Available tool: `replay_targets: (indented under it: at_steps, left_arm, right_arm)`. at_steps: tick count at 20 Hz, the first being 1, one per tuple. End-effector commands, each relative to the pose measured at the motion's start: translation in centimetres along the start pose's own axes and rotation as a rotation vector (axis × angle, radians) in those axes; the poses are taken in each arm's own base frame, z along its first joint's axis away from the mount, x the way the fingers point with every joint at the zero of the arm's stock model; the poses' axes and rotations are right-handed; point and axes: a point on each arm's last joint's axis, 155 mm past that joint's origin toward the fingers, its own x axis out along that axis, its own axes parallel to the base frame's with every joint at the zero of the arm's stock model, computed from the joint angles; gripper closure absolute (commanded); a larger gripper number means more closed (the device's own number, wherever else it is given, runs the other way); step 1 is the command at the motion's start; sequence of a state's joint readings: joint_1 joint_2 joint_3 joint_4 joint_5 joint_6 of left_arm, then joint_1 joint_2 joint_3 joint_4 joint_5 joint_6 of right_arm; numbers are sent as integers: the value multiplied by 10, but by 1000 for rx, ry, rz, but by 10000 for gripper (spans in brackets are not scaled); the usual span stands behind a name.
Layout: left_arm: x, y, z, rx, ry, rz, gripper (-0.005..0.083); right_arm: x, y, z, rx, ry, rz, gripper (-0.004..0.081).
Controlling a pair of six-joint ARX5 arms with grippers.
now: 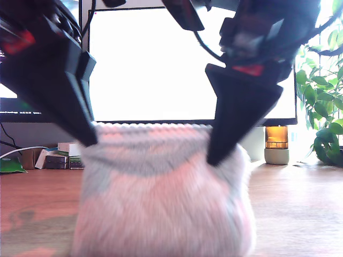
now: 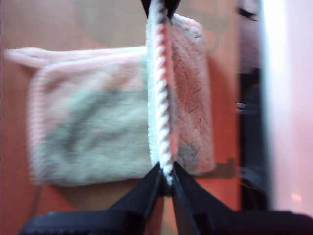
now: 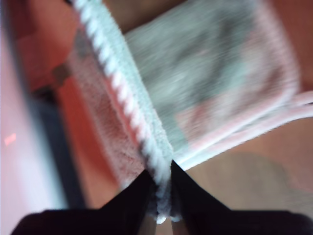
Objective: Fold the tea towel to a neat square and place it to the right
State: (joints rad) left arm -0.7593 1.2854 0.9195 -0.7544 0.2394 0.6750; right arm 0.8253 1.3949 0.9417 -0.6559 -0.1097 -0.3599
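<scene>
In the exterior view the tea towel (image 1: 161, 198) sits mid-frame, close to the camera, its corded top edge held up by two black end effectors while the lower part drapes down toward the wooden bench (image 1: 300, 214); a bright monitor (image 1: 155, 59) and a plant (image 1: 324, 96) stand behind. I cannot match either arm there to a wrist camera with confidence. In the first wrist view, my first end effector (image 2: 166, 178) is pressed together on the ribbed corded edge, with the towel hanging on both sides of that edge and a doubled layer lying flat on the bench below. In the second wrist view, my second end effector (image 3: 164, 181) likewise pinches the other end of the same cord, the pale grey-green patches spreading away from it. I judge the fold to be partly made: the cloth is already doubled, but the raised edge has yet to be laid over and squared, and the towel is not yet set aside to the right.
</scene>
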Motion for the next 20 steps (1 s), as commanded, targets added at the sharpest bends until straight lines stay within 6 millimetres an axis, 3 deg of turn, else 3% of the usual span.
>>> replay_targets:
  at_steps: [1, 9, 14, 20]
  left_arm:
    - [8, 5, -15, -20, 38, 2, 797]
    - [34, 44, -32, -70, 101, 83, 797]
    - [33, 64, -38, -114, 86, 126, 797]
    - [45, 79, -44, -131, 85, 143, 797]
  right_arm:
    - [9, -11, -1, 20, 15, -23, 781]
    - [36, -45, 16, 13, 65, -111, 781]
    - [55, -59, 15, 22, 85, -116, 781]
    - [59, -71, 16, 23, 73, -142, 781]
